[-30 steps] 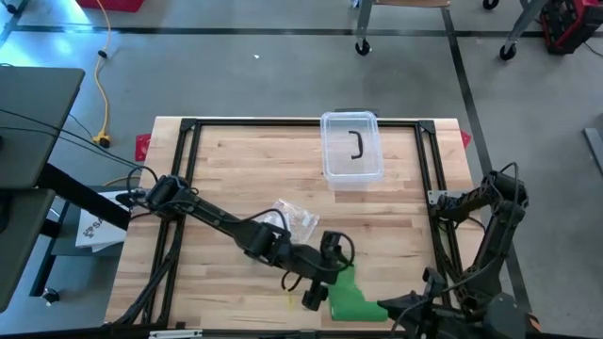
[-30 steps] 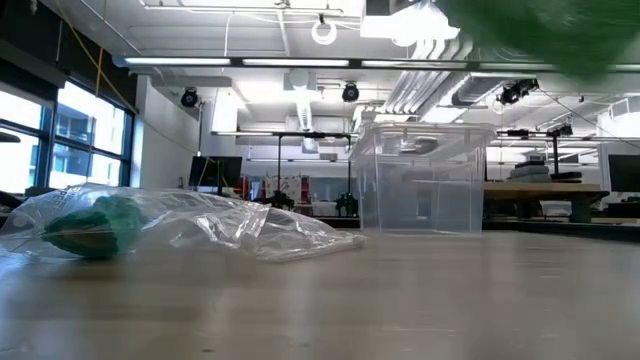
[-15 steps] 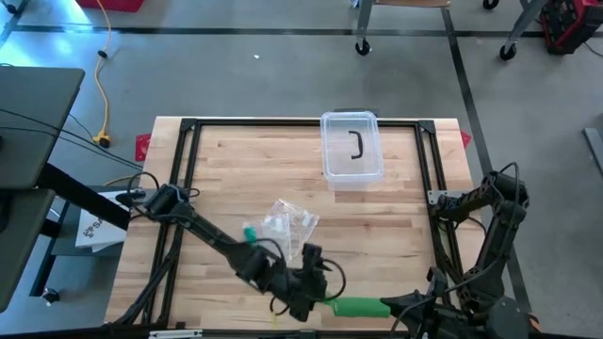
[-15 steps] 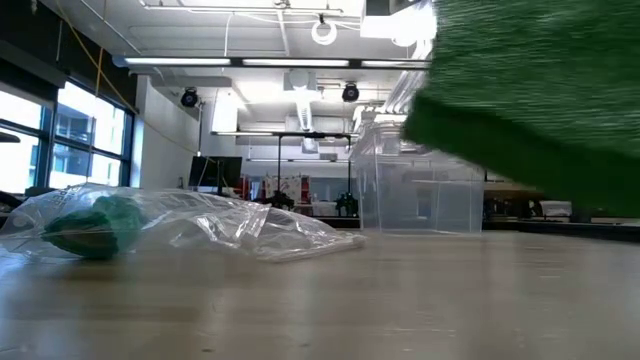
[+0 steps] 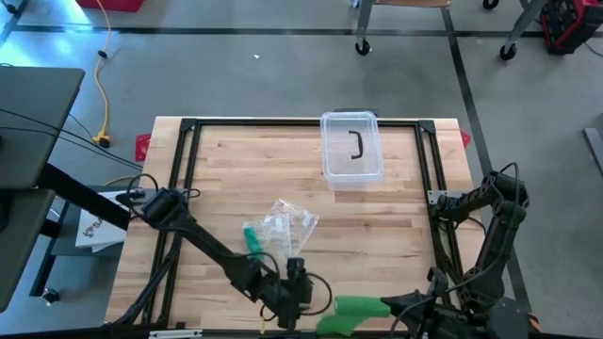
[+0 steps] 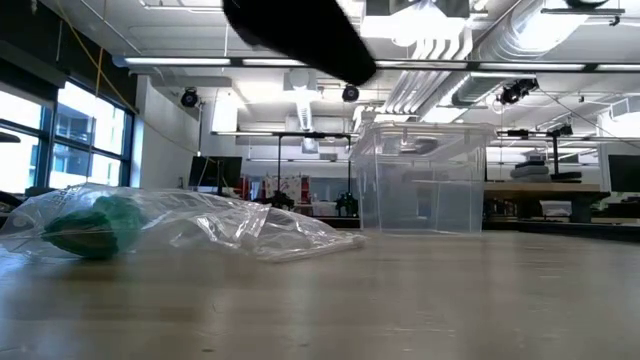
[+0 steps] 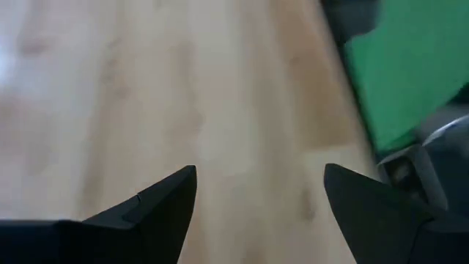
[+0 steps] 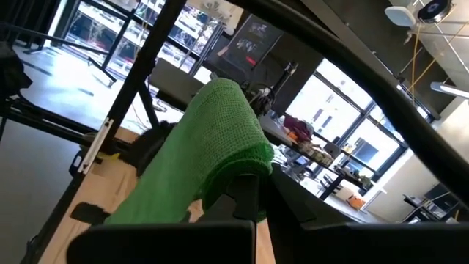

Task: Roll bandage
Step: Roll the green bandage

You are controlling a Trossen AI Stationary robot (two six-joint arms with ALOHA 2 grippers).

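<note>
The right gripper [image 8: 245,192] sits at the table's near edge with its fingers clamped together on one end of the bandage [image 5: 350,312]. The bandage is a bright green, coarse-woven strip; in the right wrist view it [image 8: 212,143] bunches into a thick fold over the fingers and trails away from them toward the table. From above it shows as a short, partly wound roll with a loose tail, held up and stretching from the right gripper toward the left gripper [image 5: 300,292], which hovers just beside its free end with fingers spread apart and empty; the left wrist view shows bare wood between those fingers and green cloth [image 7: 407,70] off to one side. Count: one loose bandage, one clear bag [image 5: 287,222] farther out on the table [image 5: 226,169] with a second green roll [image 6: 95,225] inside, and one clear lidded box [image 5: 351,149] near the far edge. Compared with a second ago, the left gripper has moved nearer the front edge, and the bandage, then a broad wedge, now hangs lower and narrower.
</note>
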